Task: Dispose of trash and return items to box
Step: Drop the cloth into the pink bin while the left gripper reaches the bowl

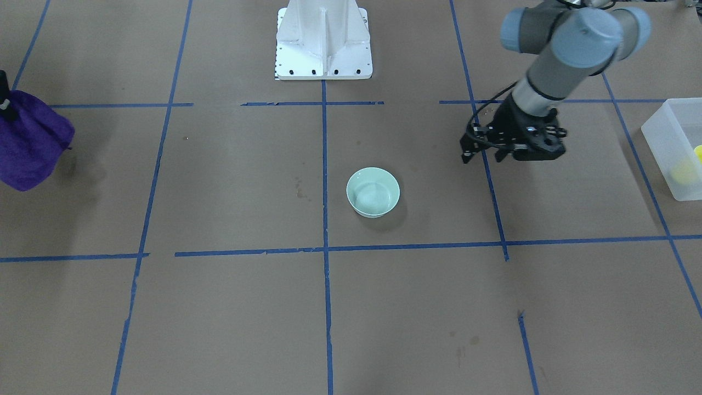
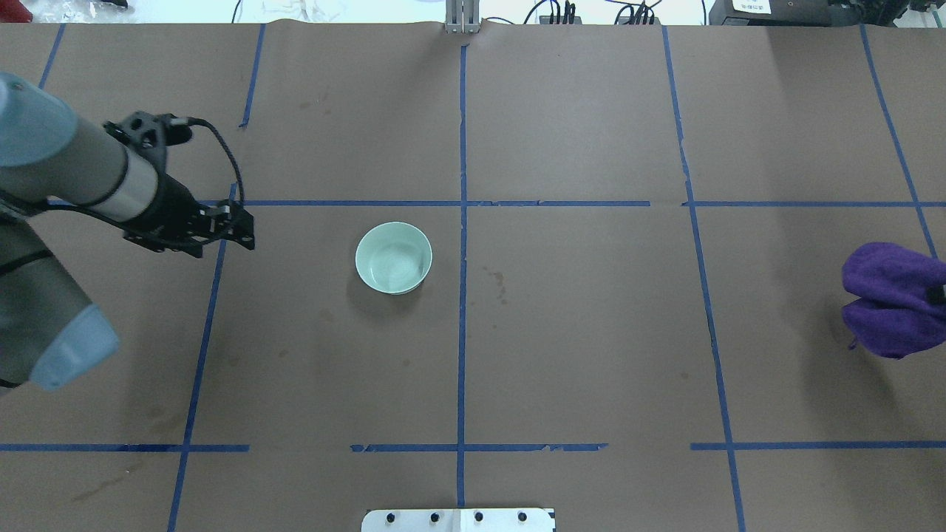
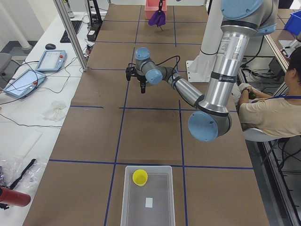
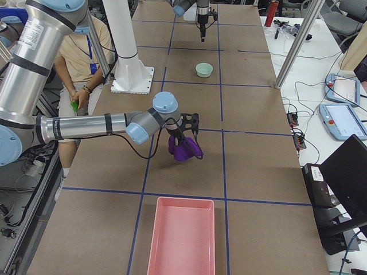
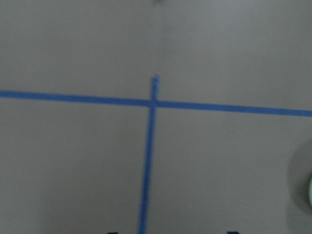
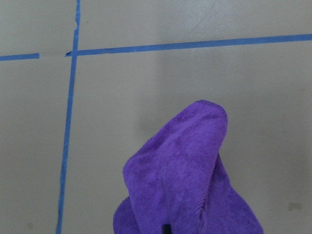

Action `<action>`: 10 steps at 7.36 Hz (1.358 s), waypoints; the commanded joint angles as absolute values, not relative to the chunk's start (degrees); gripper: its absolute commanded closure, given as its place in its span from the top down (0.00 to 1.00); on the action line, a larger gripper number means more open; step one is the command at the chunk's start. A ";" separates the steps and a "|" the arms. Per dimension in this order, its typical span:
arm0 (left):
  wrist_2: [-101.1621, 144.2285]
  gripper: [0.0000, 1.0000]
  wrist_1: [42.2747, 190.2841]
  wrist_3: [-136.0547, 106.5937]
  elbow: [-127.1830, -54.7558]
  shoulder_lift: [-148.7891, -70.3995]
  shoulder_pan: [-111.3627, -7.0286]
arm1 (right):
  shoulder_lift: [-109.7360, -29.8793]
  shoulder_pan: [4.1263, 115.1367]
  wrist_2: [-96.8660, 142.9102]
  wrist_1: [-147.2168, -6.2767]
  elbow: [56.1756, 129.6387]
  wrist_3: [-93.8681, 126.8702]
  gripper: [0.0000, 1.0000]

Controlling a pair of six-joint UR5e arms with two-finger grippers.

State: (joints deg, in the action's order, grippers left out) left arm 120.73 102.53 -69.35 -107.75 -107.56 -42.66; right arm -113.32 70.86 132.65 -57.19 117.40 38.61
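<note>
Hovering empty with jaws parted, the left claw (image 1: 482,158) hangs between the frosted box (image 3: 129,202), where the yellow cup (image 3: 139,177) already stands, and the pale green bowl (image 1: 373,192) on the table (image 1: 219,307); fetching that bowl looks next, while the right claw (image 4: 184,137) grips a purple cloth (image 4: 184,151) aloft

Bright, even overhead room light, no hard glare, soft faint shadows by the pale green bowl (image 1: 373,192) and the purple cloth (image 2: 890,299), the box (image 1: 666,142) washed pale at the frame edge, left wrist view dim and blurred, others sharp.
</note>
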 commanded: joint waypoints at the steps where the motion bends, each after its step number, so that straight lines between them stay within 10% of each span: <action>1: 117.78 0.86 102.39 -78.29 -101.11 -116.94 -35.96 | -110.94 88.59 133.33 -74.68 117.33 11.93 0.00; 3: 115.68 0.87 102.22 -78.40 -99.33 -117.42 -34.81 | -100.32 101.55 132.55 -97.30 114.45 -12.81 0.00; 10: 113.92 0.72 102.66 -78.05 -90.53 -123.57 -33.93 | -98.35 109.34 132.36 -98.44 99.06 -33.22 0.00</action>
State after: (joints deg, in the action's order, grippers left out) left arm 114.69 102.65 -77.95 -91.58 -122.65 -33.98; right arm -98.35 109.04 132.33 -98.58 101.00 -31.56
